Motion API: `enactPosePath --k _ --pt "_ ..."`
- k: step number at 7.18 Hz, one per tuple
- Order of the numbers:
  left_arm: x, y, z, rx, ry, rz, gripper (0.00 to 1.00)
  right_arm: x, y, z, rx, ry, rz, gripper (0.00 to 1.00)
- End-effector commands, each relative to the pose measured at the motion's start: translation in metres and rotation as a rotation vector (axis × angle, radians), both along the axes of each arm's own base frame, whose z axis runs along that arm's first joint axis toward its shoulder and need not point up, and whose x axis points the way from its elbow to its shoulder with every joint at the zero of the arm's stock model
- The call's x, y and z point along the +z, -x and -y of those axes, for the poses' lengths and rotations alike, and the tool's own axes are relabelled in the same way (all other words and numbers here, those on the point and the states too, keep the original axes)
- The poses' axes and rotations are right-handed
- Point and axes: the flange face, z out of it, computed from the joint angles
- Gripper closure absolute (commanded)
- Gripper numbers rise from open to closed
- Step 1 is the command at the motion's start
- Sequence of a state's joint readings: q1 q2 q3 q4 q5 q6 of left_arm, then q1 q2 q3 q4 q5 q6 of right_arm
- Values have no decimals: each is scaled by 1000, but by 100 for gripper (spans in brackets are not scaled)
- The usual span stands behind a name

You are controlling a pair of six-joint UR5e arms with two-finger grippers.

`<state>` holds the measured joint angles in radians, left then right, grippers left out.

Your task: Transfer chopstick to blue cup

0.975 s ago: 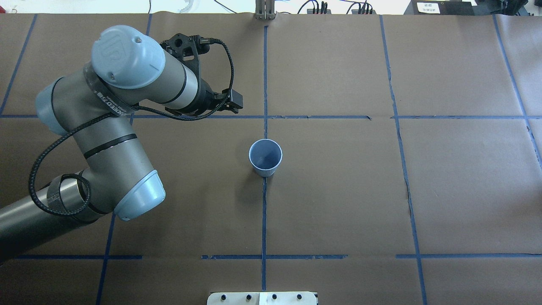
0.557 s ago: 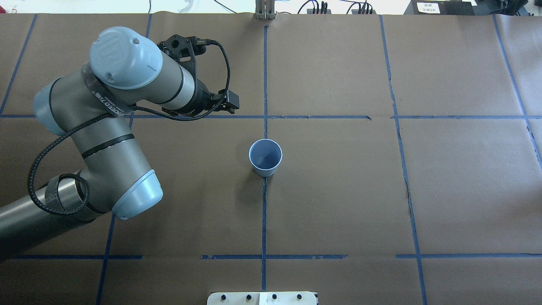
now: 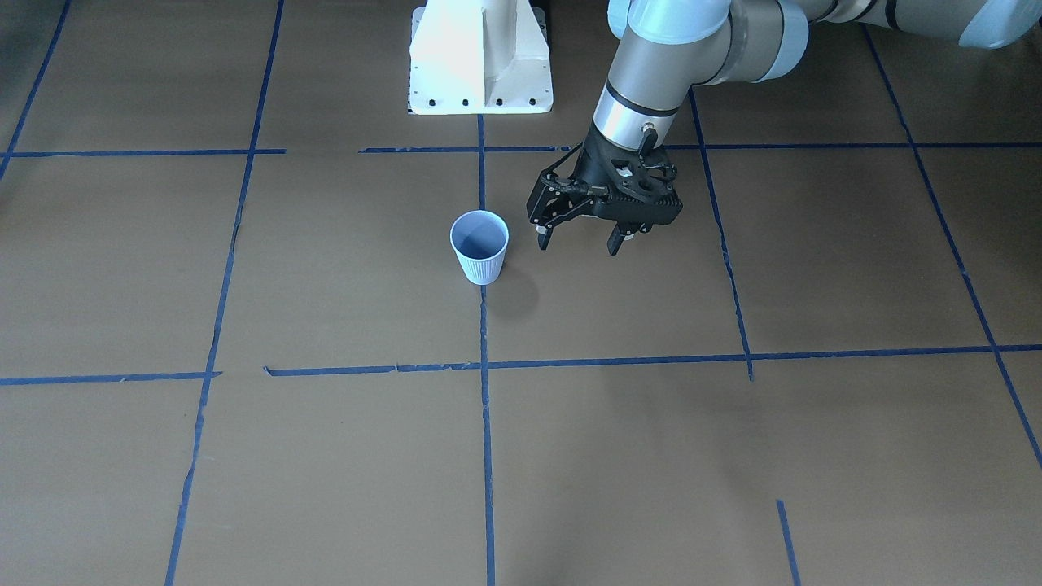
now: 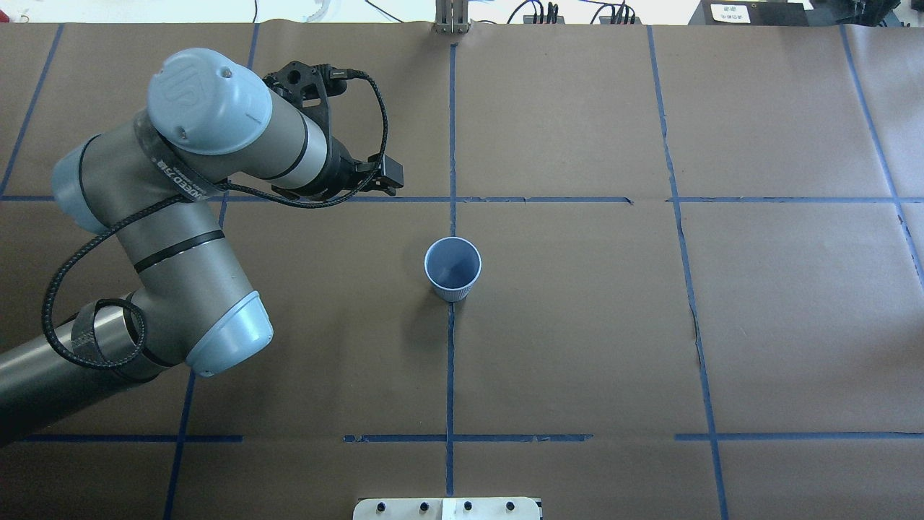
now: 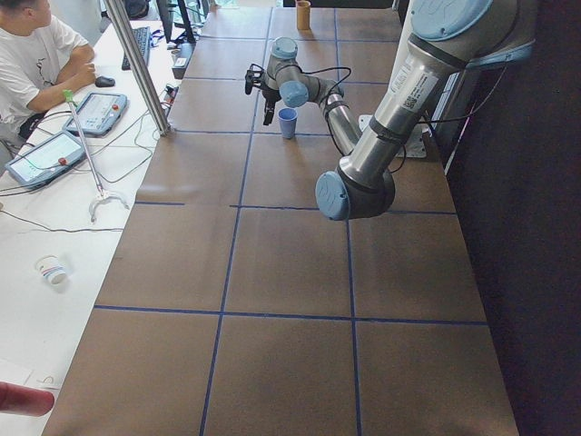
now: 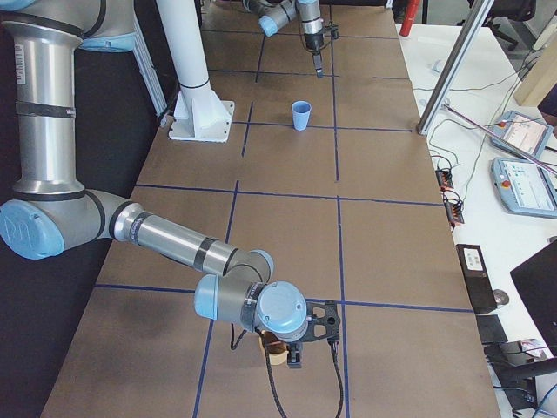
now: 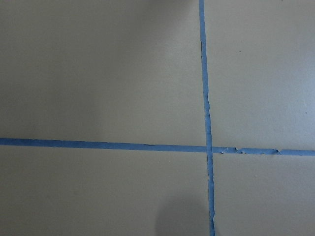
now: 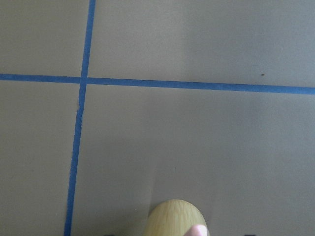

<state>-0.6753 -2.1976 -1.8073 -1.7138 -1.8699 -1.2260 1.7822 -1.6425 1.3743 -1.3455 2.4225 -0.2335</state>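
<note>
The blue cup (image 3: 479, 244) (image 4: 452, 269) stands upright near the table's middle, and nothing shows inside it. My left gripper (image 3: 579, 242) hangs open and empty above the paper, a short way off the cup toward the robot's left. The right gripper (image 6: 294, 353) is at the far right end of the table over a tan wooden holder (image 6: 277, 347); it is open. In the right wrist view the holder (image 8: 174, 219) fills the bottom edge, with a small pink sliver (image 8: 199, 230), possibly the chopstick, at its rim.
Brown paper with blue tape lines (image 4: 450, 361) covers the table. The white robot base (image 3: 480, 57) stands behind the cup. A person (image 5: 36, 54) sits at a side bench with tablets and cables. A metal post (image 4: 452, 18) rises at the far edge.
The left arm has drifted slightly left and away from the cup in the overhead view. The cup has not moved.
</note>
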Motion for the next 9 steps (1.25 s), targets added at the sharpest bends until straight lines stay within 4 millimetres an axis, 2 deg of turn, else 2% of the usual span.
enactPosePath --k 1,2,3,4,7,8,9 --pt "4 0 -1 1 1 4 0 3 1 0 0 7 4 35" --pt "4 0 -1 1 3 4 0 3 1 0 0 7 4 66" --pt "6 1 -1 1 4 6 0 3 1 0 -1 4 5 87" --pt "7 1 -1 1 4 8 0 2 1 1 -2 1 5 97" --pt "5 2 -2 1 2 3 0 -13 -2 9 -2 -76 -10 100" --pt "4 3 -2 0 3 2 0 -19 0 7 -2 -145 -13 100" --pt "3 2 -3 1 1 0 0 -36 -8 -3 18 -201 0 100"
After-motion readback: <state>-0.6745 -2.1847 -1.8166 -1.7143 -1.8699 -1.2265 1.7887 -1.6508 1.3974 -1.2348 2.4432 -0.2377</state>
